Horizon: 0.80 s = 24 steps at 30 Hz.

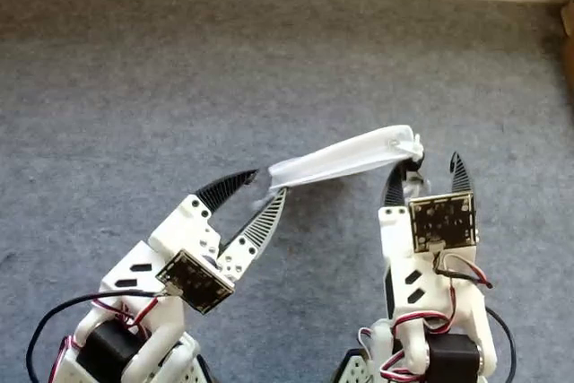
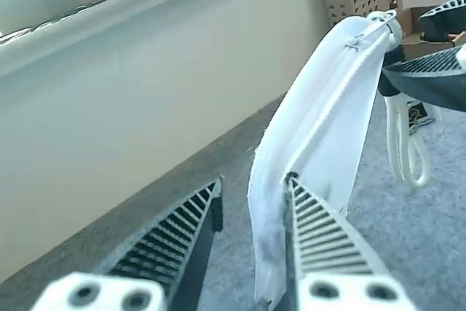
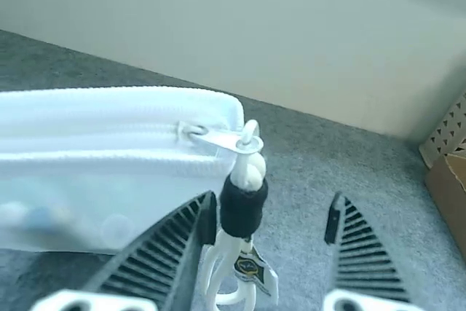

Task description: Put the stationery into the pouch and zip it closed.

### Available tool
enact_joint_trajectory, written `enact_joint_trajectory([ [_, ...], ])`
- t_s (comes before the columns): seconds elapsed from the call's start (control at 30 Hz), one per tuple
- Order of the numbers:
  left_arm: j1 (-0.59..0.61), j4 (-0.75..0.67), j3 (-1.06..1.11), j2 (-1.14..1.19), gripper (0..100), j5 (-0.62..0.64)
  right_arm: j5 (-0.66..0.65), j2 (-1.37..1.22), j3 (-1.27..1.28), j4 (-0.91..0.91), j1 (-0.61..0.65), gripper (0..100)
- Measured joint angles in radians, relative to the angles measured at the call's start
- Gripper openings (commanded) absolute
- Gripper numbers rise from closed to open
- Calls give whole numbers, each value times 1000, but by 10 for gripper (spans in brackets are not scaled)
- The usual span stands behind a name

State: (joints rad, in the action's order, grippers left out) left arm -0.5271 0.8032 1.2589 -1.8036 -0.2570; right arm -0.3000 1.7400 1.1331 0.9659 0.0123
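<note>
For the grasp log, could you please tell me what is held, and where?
Nothing: the left pincer and right pincer both stand open; the pouch spans between them, unclamped.

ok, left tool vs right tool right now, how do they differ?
Left tool has the pouch's plain end between its fingers, against one; right tool sits at the zipper end, pull cord hanging inside its gap. In the high view the left tool angles diagonally, the right points straight ahead. Both are open.

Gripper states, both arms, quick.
Left gripper: open, end of the pouch between its fingers, not pinched.
Right gripper: open, holding nothing, zipper pull cord beside one finger.
</note>
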Motion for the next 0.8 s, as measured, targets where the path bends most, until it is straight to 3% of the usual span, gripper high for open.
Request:
enact_joint_trajectory([
  [0.27,-6,63,0,-11,143,3,0,3,-104,183,2,231],
  [0.53,98,178,-100,-11,143,3,-2,58,-167,308,0,231],
  [0.8,107,361,-189,-12,143,9,-2,87,-169,364,0,231],
])
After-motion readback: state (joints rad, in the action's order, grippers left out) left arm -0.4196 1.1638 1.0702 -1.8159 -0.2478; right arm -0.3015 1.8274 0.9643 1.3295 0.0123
